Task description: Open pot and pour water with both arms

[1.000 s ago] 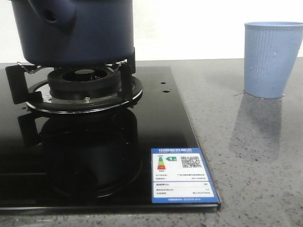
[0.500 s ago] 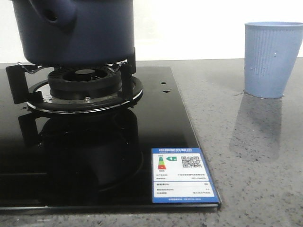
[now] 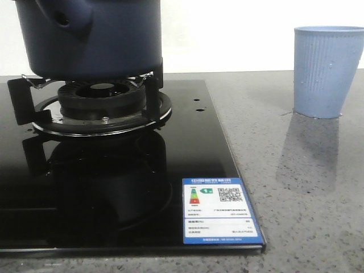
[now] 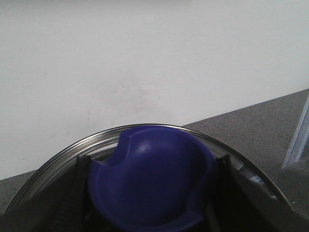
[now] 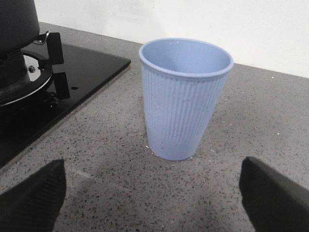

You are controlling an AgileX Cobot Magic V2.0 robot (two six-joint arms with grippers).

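The speckled grey countertop [image 3: 296, 187] runs back to a pale wall, and the black glass hob [image 3: 114, 187] covers its left part; the hob's straight right edge cuts diagonally from near the wall toward the front corner. Everything else can be placed from that hob. Its burner [image 3: 99, 99] sits in the rear left area, ringed by a metal pan support [image 3: 153, 96], and the pot [image 3: 91, 34] stands on those supports, its dark navy wall upright and its stubby holed handle stub [image 3: 62, 20] facing forward. The pot's top runs out of the front view. Right of the hob's edge lies a broad bare stretch of counter, and beyond it, well apart from the hob, stands the light-blue ribbed cup [image 3: 328, 71], upright, mouth open. A blue-bordered label [image 3: 220, 211] sits at the hob's front right corner.

From the left wrist, the left gripper [image 4: 152, 193] has a dark finger [image 4: 72, 203] on each side of a blue lid knob [image 4: 149, 181], pinching it, with the shiny lid rim [image 4: 58, 154] curving behind. The right gripper [image 5: 152, 193] is spread wide, fingers [image 5: 31, 198] flanking the cup from the near side, apart from it.
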